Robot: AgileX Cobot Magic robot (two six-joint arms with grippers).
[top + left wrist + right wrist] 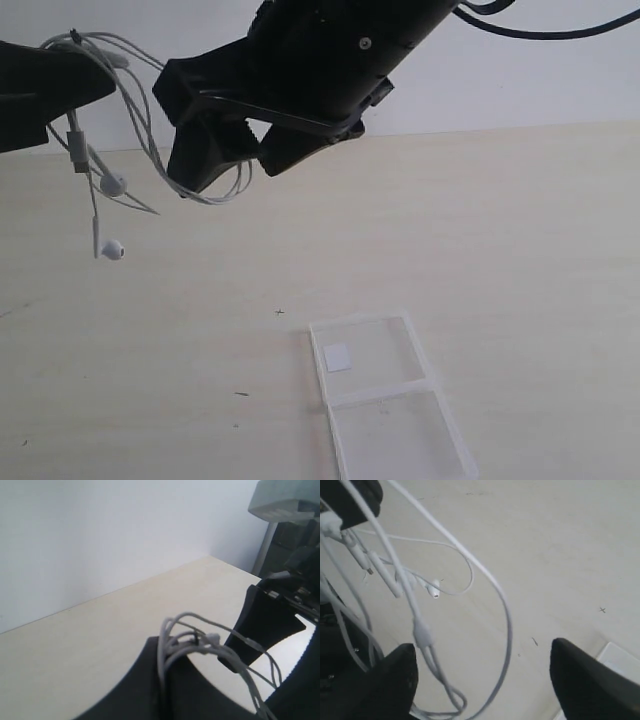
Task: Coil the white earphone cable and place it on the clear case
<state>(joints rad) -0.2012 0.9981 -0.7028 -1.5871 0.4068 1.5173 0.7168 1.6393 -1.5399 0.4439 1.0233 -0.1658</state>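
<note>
The white earphone cable hangs in loose loops above the table. My left gripper is shut on the bundle at the upper left, and in the left wrist view the strands run between its black fingers. Two earbuds dangle below it. My right gripper is open, and a cable loop sags between its fingers, touching the one nearer the left gripper. The clear case lies open and flat near the table's front, a white sticker on its far half.
The pale table top runs back to a white wall. A corner of the case shows beside one right finger. A thick black robot cable arcs over the right arm. A grey stand rises by the table's far end.
</note>
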